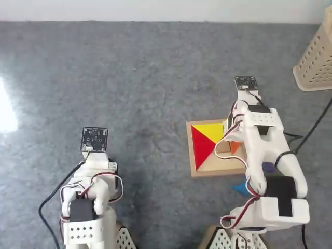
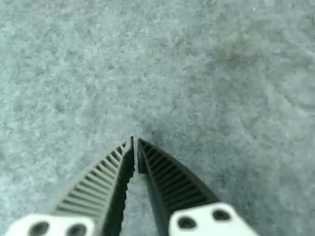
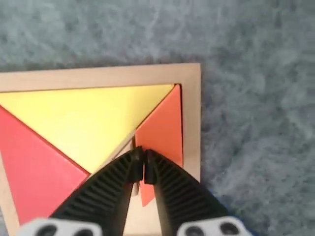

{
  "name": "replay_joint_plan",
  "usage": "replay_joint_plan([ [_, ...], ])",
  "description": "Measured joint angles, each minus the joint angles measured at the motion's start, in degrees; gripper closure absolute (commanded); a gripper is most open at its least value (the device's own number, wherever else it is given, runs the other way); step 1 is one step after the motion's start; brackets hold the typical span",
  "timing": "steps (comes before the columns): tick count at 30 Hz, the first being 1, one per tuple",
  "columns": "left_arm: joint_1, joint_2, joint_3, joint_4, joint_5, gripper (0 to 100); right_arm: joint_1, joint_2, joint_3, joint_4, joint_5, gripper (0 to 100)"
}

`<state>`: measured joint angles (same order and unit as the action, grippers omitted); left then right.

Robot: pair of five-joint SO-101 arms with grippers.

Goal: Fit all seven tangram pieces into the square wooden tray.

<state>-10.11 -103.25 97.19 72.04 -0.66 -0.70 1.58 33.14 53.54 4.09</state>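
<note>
"So, how far along?"

"Three sit in the tray (image 1: pixel 218 172): yellow piece (image 1: pixel 210 132), red piece (image 1: pixel 201 150), orange piece (image 3: pixel 165 128). A blue piece (image 1: pixel 240 188) and a purple piece (image 1: pixel 268 167) lie just beside it. By my count, four are left."

"Grippers?"

"The right gripper (image 3: pixel 142 164) is clenched and empty over the orange piece's edge, which the high view barely shows. The left gripper (image 2: pixel 134 142) is clenched over bare table (image 1: pixel 129 93)."

The high camera is looking down over the grey speckled table (image 1: pixel 129 78). The wrist cameras are looking closely along the left gripper (image 2: pixel 135 143) and the right gripper (image 3: pixel 143 153); the right one is sharing the light square wooden tray (image 3: pixel 191 118) with the high view.
</note>
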Motion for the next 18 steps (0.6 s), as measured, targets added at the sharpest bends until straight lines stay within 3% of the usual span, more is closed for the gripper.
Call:
replay_joint_plan([
  [7,-0.09,0.0,0.0,0.0,0.0,99,0.62,-8.0,1.58,0.62,0.09,98.7],
  [12,-0.09,0.0,0.0,0.0,0.0,99,-5.27,-11.08,7.56,0.0,0.18,98.7],
  [18,0.0,0.0,0.0,0.0,0.0,99,-6.42,-11.08,7.82,-1.23,0.35,98.6],
])
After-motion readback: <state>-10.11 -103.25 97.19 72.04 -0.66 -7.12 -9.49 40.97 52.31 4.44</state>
